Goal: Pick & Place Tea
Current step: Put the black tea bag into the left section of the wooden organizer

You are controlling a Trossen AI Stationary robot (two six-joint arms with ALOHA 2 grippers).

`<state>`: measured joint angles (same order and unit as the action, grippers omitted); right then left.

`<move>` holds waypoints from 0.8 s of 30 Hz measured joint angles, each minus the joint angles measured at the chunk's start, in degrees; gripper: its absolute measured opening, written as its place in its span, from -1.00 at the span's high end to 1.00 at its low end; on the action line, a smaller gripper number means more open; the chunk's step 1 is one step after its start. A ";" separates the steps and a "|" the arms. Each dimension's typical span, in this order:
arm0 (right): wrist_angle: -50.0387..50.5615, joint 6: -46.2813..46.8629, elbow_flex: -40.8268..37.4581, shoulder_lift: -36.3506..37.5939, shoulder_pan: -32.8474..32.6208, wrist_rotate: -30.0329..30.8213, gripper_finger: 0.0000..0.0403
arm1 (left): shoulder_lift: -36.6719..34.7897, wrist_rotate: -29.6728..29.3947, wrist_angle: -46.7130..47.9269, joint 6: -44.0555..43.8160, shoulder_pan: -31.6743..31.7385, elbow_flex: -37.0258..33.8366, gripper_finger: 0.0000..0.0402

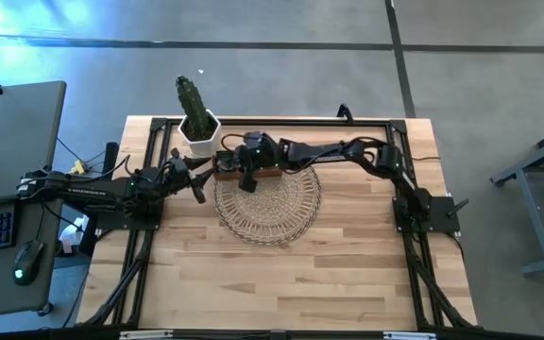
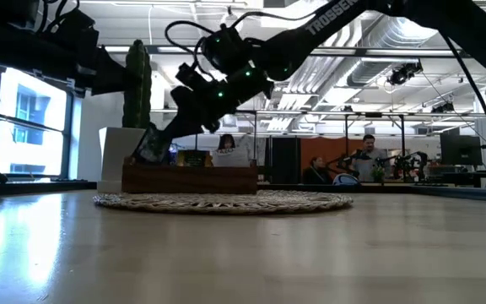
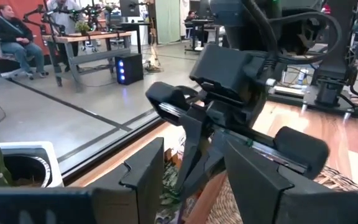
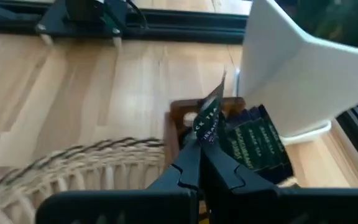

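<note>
A brown wooden box [image 1: 270,172] stands on the far edge of a round wicker mat [image 1: 267,203]. Dark tea sachets [image 4: 257,144] stand upright in the box's end compartment, next to a white pot [image 4: 303,68]. My right gripper [image 4: 199,149] reaches in from the table's right, slanting down over that end of the box [image 2: 191,179], and is shut on one dark sachet [image 4: 209,118]. My left gripper [image 3: 191,180] waits open and level at the table's left [image 1: 195,181], facing the right gripper. My right gripper pinches the dark sachet's near edge [image 4: 201,138] between its two fingertips. The fingers come slanting down from the table's right. The sachet sticks out past the fingertips, tilted, above the box's end compartment; whether it is clear of the other sachets I cannot tell.
A cactus [image 1: 190,96] in the white pot [image 1: 199,132] stands just behind the box's left end, close to the right gripper. A black frame [image 1: 272,121] runs along the table's far edge. Bare wood [image 1: 281,283] lies on the near side of the mat.
</note>
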<state>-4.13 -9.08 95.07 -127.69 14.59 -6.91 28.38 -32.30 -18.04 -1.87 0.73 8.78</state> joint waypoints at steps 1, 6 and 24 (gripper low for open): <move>0.31 -0.17 0.37 -0.37 0.09 0.35 1.00 | 0.00 0.01 0.00 0.00 0.00 0.00 0.16; 3.01 -2.52 0.35 -0.41 0.44 4.15 1.00 | 0.00 -0.03 0.20 0.11 0.00 0.00 0.16; 8.12 -4.51 2.86 -0.07 0.79 0.83 0.91 | 0.00 0.36 0.26 0.10 0.01 0.00 0.16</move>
<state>3.98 -13.58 97.93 -127.76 15.38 -6.07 28.38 -31.94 -17.78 -1.77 0.74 8.78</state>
